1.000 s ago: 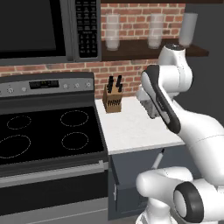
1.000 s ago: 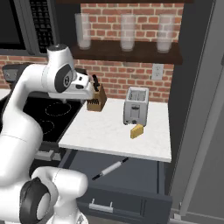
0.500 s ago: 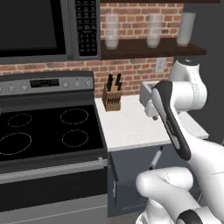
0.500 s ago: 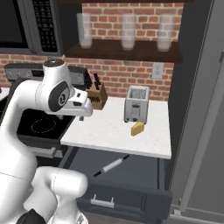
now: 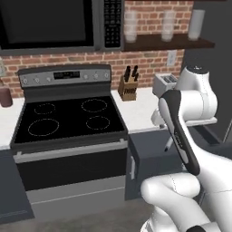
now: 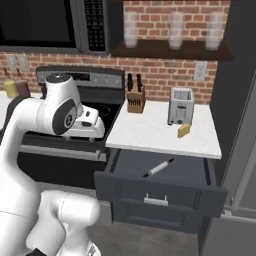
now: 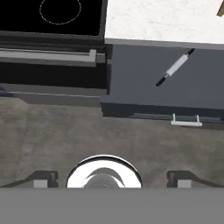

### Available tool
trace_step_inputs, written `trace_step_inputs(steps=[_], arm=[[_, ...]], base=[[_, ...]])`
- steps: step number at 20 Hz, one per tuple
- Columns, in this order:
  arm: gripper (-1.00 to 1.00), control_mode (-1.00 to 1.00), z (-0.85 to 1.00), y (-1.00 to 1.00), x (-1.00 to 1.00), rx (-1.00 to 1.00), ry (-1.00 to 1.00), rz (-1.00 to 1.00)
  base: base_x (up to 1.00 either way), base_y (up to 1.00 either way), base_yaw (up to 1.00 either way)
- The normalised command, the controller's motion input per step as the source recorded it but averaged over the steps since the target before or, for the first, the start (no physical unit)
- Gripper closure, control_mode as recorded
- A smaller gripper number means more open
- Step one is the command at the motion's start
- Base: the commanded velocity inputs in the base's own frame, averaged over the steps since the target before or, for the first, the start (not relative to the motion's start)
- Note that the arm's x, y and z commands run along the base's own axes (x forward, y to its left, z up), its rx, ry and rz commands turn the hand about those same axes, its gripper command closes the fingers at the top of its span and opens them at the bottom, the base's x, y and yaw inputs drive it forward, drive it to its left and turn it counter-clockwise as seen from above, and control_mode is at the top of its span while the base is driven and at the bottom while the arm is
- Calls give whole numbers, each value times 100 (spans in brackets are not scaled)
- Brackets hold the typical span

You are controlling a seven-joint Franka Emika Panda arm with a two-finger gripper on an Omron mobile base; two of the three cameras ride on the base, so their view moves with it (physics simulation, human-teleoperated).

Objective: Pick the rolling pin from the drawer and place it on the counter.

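The rolling pin (image 6: 160,167) (image 7: 175,68), slim and pale with dark handles, lies at an angle inside the open dark grey drawer (image 6: 160,197) (image 7: 144,87). Right above the drawer runs the white speckled counter (image 6: 155,135) (image 7: 162,19). My gripper (image 7: 112,177) is open with nothing between its fingertips (image 7: 41,177) and looks down at the floor in front of the cabinets. In the right base view the white hand (image 6: 90,125) hangs in front of the stove's edge, left of the drawer and well apart from the rolling pin.
On the counter stand a knife block (image 6: 134,100), a toaster (image 6: 180,106) and a yellow wedge (image 6: 184,131). The black stovetop (image 5: 68,120) and oven front lie to the left of the drawer. A tall dark panel (image 6: 240,125) closes the right side.
The arm has swung and the hand has dropped from above the counter's left edge to in front of the stove. The rolling pin and drawer have not moved.
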Motion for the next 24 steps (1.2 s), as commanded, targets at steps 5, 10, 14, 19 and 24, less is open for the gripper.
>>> trace_step_inputs(steps=[5, 10, 14, 19, 24], arm=[[-100, 100, 0, 0, 0, 0, 0, 0], [-100, 100, 0, 0, 0, 0, 0, 0], [-100, 100, 0, 0, 0, 0, 0, 0], [-100, 100, 0, 0, 0, 0, 0, 0], [-100, 100, 0, 0, 0, 0, 0, 0]], base=[[-25, 56, -26], [0, 71, -44], [1, 82, -44], [19, 85, -37], [54, 57, -23]])
